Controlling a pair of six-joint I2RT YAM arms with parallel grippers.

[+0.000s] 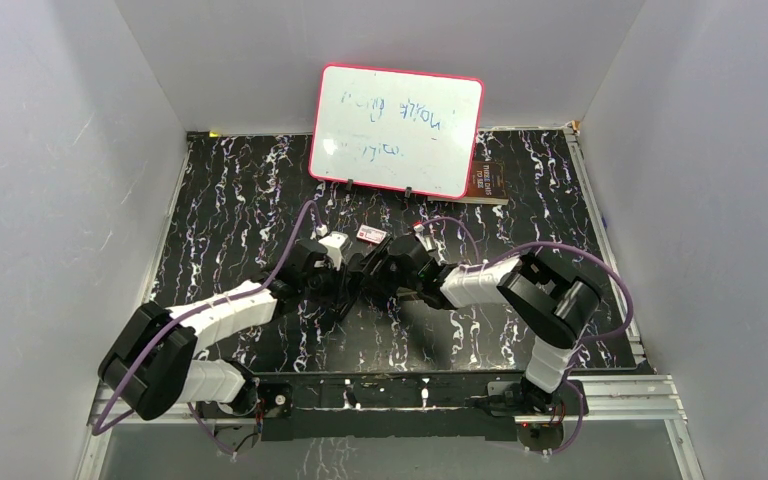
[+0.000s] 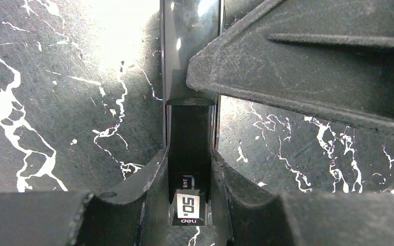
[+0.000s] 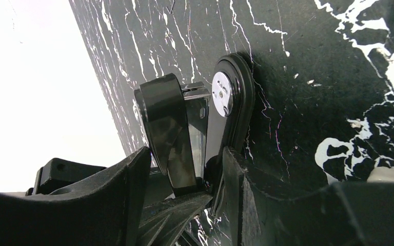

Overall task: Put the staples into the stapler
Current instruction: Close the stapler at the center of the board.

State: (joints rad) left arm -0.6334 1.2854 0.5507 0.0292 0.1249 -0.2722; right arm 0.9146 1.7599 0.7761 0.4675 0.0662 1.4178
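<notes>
While the left end effector [image 2: 189, 169] stands clamped on the stapler [image 2: 190, 138] at mid-surface, the right end effector [image 3: 184, 159] straddles its front halves from 3 o'clock; whether it grips I cannot tell. It should catch only the upper half and swing it open slowly.

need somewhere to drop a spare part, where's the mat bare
Bare mat left of the whiteboard, toward the left wall; also right, between the brown item and the right arm. Crowded mid-table: stapler, small white box, both arms' jaws.
</notes>
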